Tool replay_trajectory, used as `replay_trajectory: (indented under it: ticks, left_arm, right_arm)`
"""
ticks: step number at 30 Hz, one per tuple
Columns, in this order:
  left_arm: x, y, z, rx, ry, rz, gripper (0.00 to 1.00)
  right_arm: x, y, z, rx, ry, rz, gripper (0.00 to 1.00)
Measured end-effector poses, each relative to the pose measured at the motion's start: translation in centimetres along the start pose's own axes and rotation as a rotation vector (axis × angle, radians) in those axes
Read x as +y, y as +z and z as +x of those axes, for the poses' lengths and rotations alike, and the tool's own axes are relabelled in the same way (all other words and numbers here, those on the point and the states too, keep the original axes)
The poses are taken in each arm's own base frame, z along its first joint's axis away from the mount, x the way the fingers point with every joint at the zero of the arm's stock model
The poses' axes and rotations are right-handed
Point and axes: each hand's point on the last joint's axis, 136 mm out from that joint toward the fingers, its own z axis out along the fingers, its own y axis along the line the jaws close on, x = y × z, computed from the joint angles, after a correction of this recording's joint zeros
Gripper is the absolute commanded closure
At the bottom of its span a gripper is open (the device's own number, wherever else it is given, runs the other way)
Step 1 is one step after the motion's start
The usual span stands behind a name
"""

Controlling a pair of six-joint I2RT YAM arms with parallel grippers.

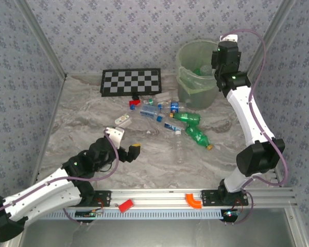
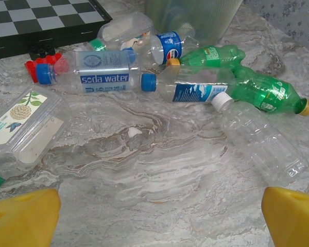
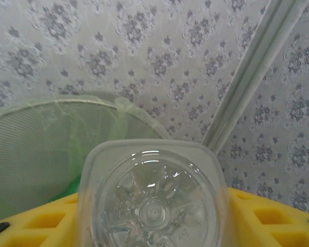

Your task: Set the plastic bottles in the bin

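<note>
Top external view: my right gripper [image 1: 224, 57] hangs over the bin [image 1: 188, 91], which stands at the back of the bench [image 1: 87, 123], a little right of centre. The other plastic bottles [image 1: 188, 123] lie in a heap in the middle of the bench, just in front of the bin and near a chequered board [image 1: 131, 81]. My left gripper [image 1: 126, 145] sits low on the near left. Papered walls [image 1: 118, 31] stand close on three sides, so I think big swings are a bad idea.

Left wrist view: my left gripper's yellow fingers [image 2: 20, 218] are wide apart with nothing between them. Ahead lie a soda water bottle [image 2: 103, 72], a green bottle [image 2: 257, 90] and a white-capped bottle [image 2: 260, 141]. They look light, thin and squashy, and their smooth sides may slip. I would take one round its middle, gently. The bench is flat, grey and smooth, so a bottle could roll.

Right wrist view: my right gripper is closed on a see-through bottle [image 3: 152, 206]. I can see its bottom between my yellow fingers. The bin's rim sits just behind it.
</note>
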Motion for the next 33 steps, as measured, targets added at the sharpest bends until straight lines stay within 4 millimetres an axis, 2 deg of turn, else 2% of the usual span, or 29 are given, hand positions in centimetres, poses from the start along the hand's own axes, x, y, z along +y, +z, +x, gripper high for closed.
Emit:
replay_trajectory:
  ticks: [11, 15, 16, 17, 33]
  left_arm:
    - [0.2, 0.0, 0.5, 0.007, -0.001, -0.003, 0.0]
    - [0.2, -0.1, 0.4, 0.004, -0.002, -0.002, 0.0]
    - [0.2, -0.1, 0.4, 0.004, -0.002, -0.002, 0.0]
    - [0.2, -0.1, 0.4, 0.004, -0.002, -0.002, 0.0]
    - [0.2, -0.1, 0.4, 0.004, -0.009, -0.003, 0.0]
  right_arm:
    - [1.3, 2.0, 3.0, 0.107, -0.016, -0.032, 0.43]
    - [1.3, 2.2, 3.4, 0.132, 0.001, -0.042, 0.27]
    - [1.3, 2.3, 3.4, 0.136, 0.001, -0.04, 0.21]
    - [1.2, 2.3, 3.3, 0.136, 0.004, -0.038, 0.01]
    - [1.6, 1.4, 2.5, 0.124, 0.017, -0.05, 0.0]
